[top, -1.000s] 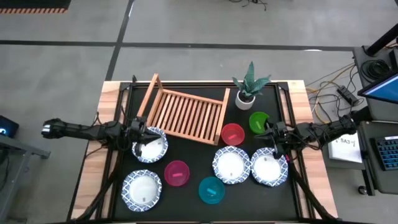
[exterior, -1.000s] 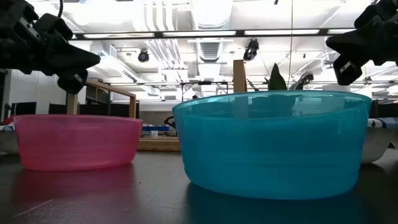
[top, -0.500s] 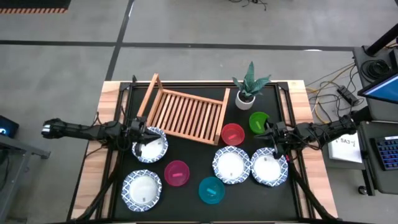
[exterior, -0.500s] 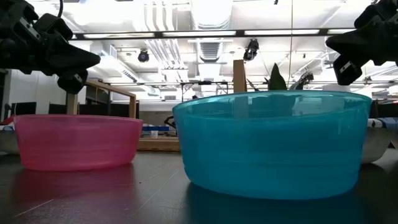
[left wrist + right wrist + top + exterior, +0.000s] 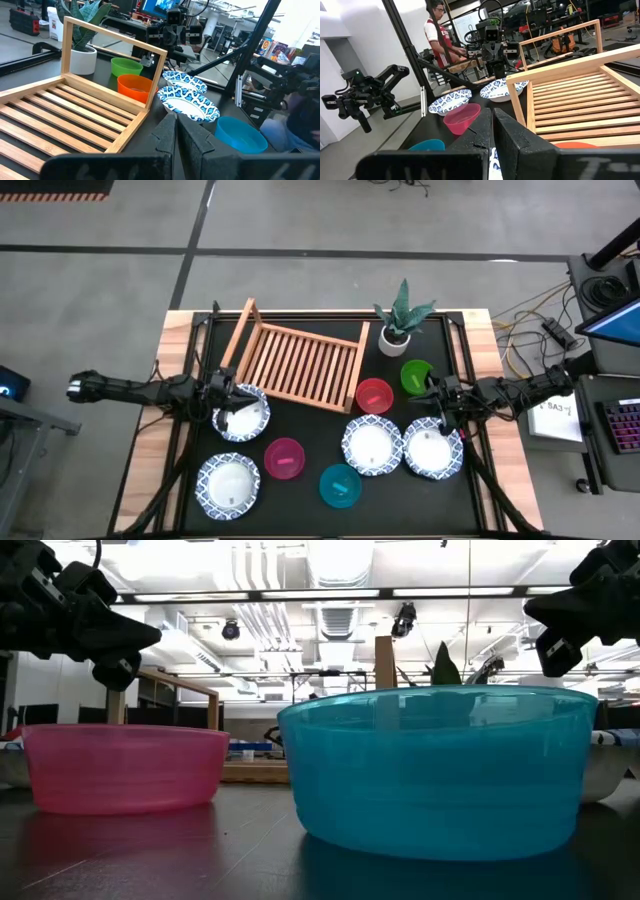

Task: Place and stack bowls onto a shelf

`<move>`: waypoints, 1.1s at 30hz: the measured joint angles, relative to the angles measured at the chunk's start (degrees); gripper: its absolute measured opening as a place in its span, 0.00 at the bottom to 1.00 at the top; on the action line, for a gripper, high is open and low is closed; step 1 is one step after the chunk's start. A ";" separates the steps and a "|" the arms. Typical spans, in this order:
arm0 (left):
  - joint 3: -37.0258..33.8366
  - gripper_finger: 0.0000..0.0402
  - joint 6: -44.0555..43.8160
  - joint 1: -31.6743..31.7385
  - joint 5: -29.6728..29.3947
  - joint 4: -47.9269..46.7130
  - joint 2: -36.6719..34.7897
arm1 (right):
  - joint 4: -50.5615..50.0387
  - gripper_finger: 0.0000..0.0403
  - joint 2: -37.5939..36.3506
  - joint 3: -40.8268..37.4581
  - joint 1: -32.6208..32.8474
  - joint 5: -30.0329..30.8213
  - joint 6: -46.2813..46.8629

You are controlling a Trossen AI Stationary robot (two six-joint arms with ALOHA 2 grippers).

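The wooden slatted shelf [image 5: 296,360] lies at the table's far middle with its raised frame at the left end. Four white bowls with blue rims rest on the dark mat: far left [image 5: 244,413], near left [image 5: 229,485], and two side by side on the right [image 5: 371,444] [image 5: 432,449]. Pink [image 5: 285,457] and teal [image 5: 340,484] bowls stand between them, red [image 5: 374,395] and green [image 5: 416,376] bowls beyond the right-hand pair. My left gripper [image 5: 230,402] hovers, shut, over the far-left white bowl. My right gripper [image 5: 438,406] hovers, shut, by the far rim of the rightmost white bowl. In the low view both are raised above the table.
A white pot with a green plant [image 5: 398,326] stands at the far edge between the shelf and the green bowl. A person [image 5: 440,35] stands in the room beyond the table. Bare mat shows at the near right corner [image 5: 420,505].
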 joint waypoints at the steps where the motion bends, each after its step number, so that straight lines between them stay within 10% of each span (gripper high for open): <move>1: 0.00 0.00 0.00 0.00 0.00 0.00 0.00 | 0.00 0.02 0.00 0.00 0.02 0.00 0.00; 25: 0.00 0.00 0.56 0.00 -0.42 0.31 0.00 | 7.93 0.02 -0.02 -0.02 0.00 1.40 0.00; 33: 0.00 0.00 -2.89 0.00 -5.24 15.72 -0.01 | 10.94 0.02 1.27 3.81 0.00 10.26 -2.18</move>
